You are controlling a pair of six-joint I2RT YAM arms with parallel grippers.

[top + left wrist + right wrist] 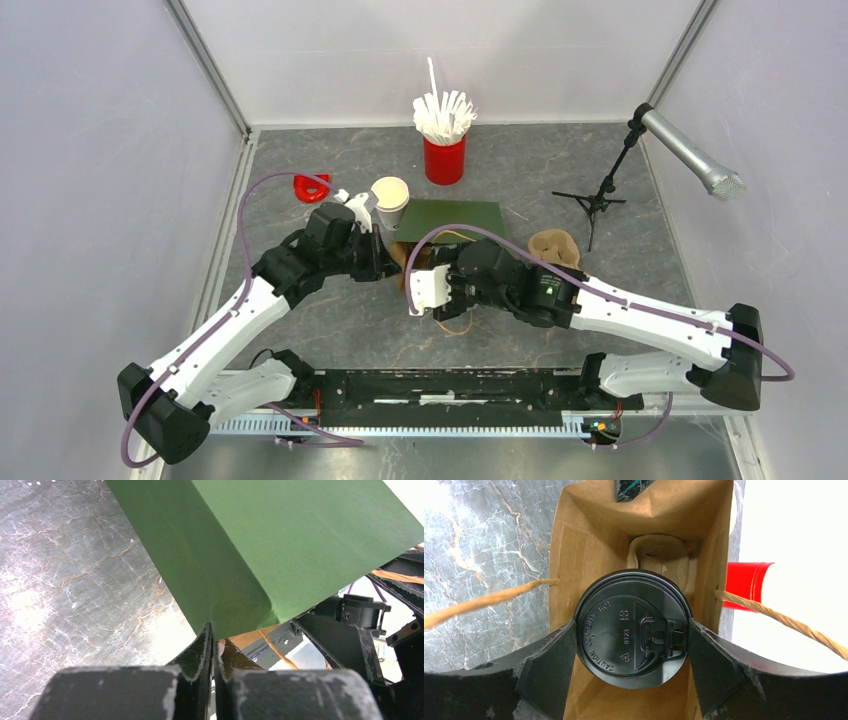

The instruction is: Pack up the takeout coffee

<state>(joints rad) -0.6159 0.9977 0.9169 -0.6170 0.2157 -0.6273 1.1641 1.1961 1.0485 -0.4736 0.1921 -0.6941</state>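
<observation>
Left gripper pinches the bag, right gripper grips the coffee; dropped early, it may tip over.

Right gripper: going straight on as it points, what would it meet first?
Holding the takeout coffee, the right gripper points into the open paper bag; it would likely first meet the pale folded piece at the bag's far end, depth unclear.

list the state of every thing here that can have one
takeout coffee: lid on, inside the paper bag, gripped
paper bag: mouth open, edge pinched
left end effector: shut on the paper bag's edge
right end effector: shut on the takeout coffee
cup stack: upright, no lid
red holder: upright, full of white sticks
</observation>
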